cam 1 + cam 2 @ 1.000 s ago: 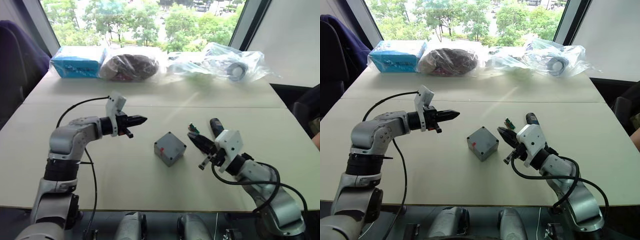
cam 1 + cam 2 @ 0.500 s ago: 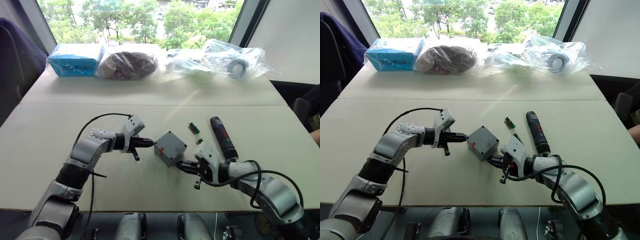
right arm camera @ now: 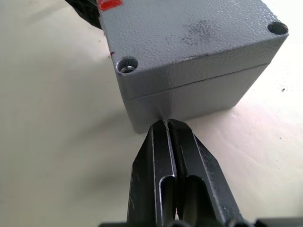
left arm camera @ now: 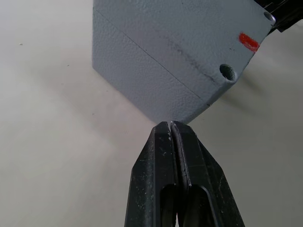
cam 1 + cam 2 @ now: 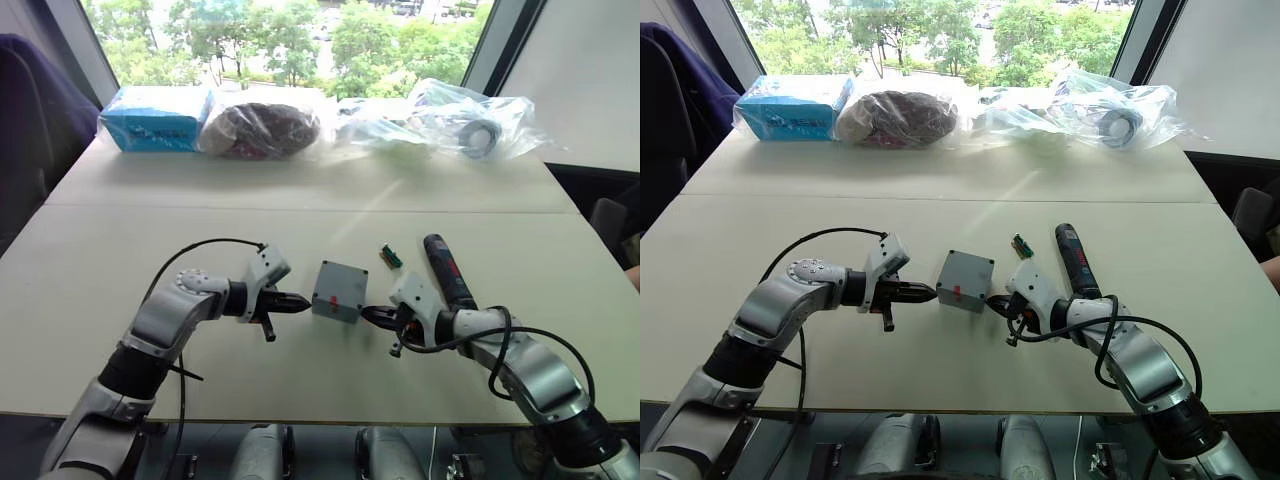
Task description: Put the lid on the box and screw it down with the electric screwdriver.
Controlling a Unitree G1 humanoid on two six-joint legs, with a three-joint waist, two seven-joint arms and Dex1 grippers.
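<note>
The lid already sits on the box, mid-table. Both grippers, left and right, press closed, empty fingertips against opposite sides, squaring it. Screwing remains: the screwdriver lies untouched to the right, slightly farther back.

We logged pale table, seam running across its width. Along far edge we counted, from robot's left: blue carton in clear wrap, brown bundle in clear bag, crumpled clear bags with grey ring-shaped item inside. Small green connector block lay on open table surface. Behind table we noted window with green trees.
</note>
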